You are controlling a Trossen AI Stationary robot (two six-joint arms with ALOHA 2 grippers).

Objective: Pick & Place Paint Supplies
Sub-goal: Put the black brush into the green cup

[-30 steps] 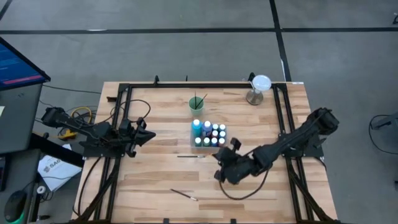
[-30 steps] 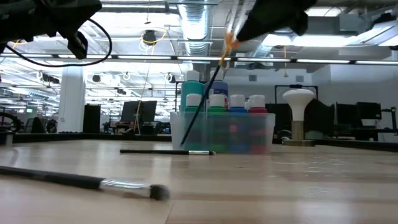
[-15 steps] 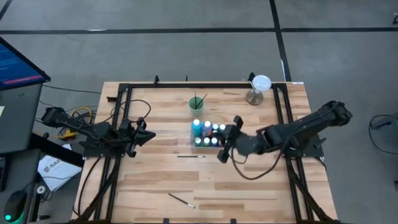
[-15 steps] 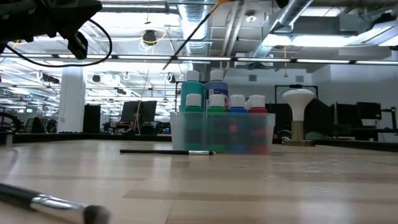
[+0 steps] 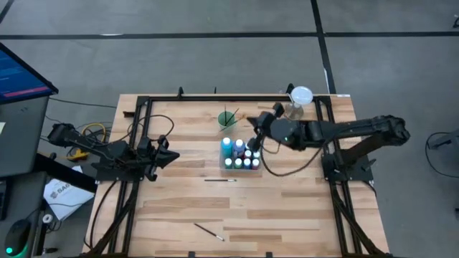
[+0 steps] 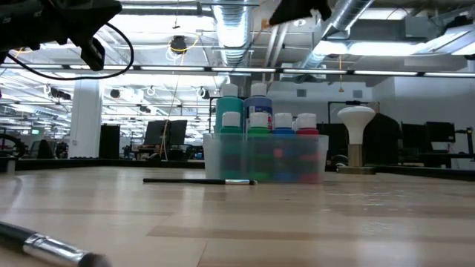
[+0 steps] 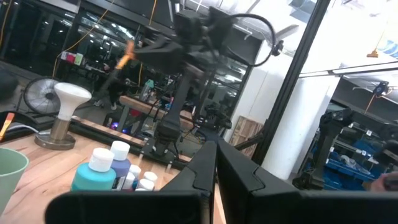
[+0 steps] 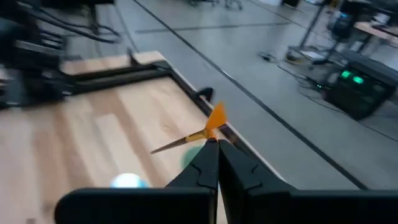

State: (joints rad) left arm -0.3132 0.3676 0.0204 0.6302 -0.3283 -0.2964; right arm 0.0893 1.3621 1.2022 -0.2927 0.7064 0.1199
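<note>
While the left fingers (image 7: 214,163) rest closed, the right fingers (image 8: 212,151) pinch an orange-tipped paintbrush (image 8: 193,138) at their tips.

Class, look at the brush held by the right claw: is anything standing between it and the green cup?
Nothing visible does. The right claw holds the orange-tipped brush above the table, beside the green cup. The tray of paint bottles sits nearer the front, off that path.

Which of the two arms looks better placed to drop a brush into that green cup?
The right one, probably. The right gripper is shut on an orange-tipped paintbrush beside the green cup. The left gripper waits, shut, at the table's left side.
</note>
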